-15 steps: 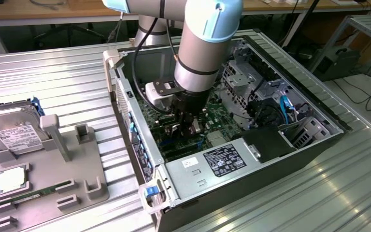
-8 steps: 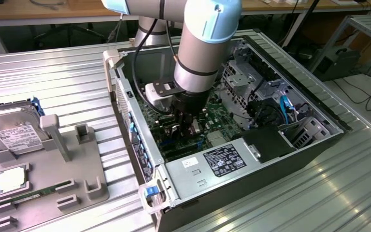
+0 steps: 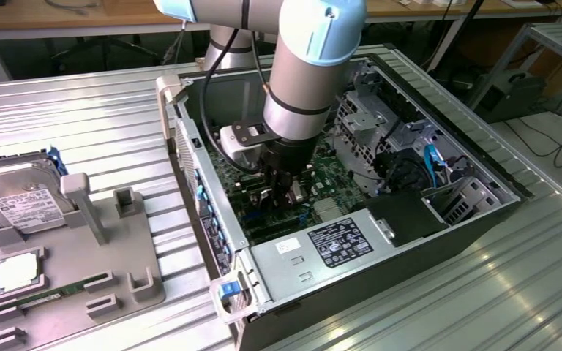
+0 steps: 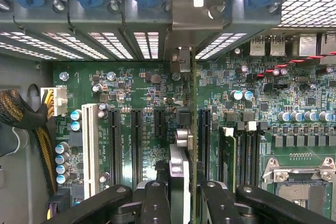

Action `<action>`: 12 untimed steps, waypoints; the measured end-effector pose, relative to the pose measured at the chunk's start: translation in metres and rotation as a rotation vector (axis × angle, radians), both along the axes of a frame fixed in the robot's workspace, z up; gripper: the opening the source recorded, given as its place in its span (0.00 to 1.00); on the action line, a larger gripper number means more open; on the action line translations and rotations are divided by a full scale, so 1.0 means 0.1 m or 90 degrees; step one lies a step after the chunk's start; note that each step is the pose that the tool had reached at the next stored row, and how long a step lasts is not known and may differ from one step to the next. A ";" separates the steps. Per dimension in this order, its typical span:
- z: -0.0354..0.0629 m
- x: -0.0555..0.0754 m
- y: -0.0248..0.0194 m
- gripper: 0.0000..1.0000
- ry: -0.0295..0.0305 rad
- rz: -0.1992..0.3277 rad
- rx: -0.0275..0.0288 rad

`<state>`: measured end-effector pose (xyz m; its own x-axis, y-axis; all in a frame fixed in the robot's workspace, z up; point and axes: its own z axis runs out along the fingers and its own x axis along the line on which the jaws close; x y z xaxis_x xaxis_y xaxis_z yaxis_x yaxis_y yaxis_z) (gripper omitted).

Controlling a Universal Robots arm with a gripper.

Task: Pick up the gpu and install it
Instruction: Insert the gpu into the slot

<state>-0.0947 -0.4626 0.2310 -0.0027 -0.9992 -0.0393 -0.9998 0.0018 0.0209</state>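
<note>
Arm reaches down inside open PC case (image 3: 476,172). Gripper (image 4: 185,195) pinches the gpu (image 4: 185,129) edge-on, held upright over motherboard (image 4: 131,85), bracket end toward rear slot openings. Card looks lined up w/ an expansion slot (image 4: 203,129), maybe partly in; can't tell if seated. Pickup done, install underway. Hard drive (image 3: 17,197) sits on holder outside.

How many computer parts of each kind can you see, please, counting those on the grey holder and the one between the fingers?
hard drive, on the holder: 1
silver chip, on the holder: 1
memory stick, on the holder: 1
gpu, between the fingers above the motherboard: 1
Total: 4
</note>
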 end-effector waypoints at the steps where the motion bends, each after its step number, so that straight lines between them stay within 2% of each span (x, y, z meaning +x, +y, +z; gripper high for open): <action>1: 0.000 0.00 0.000 0.28 0.0000 0.000 0.0000; 5: 0.000 0.00 0.000 0.28 0.0000 0.000 0.0000; 6: -0.010 0.00 0.004 0.28 -0.0006 0.000 0.0019; 8: -0.005 0.00 0.002 0.29 -0.0004 0.000 0.0007; 9: 0.002 0.00 0.001 0.35 0.0001 0.000 -0.0002; 12: 0.023 0.00 0.001 0.35 0.0001 0.000 -0.0001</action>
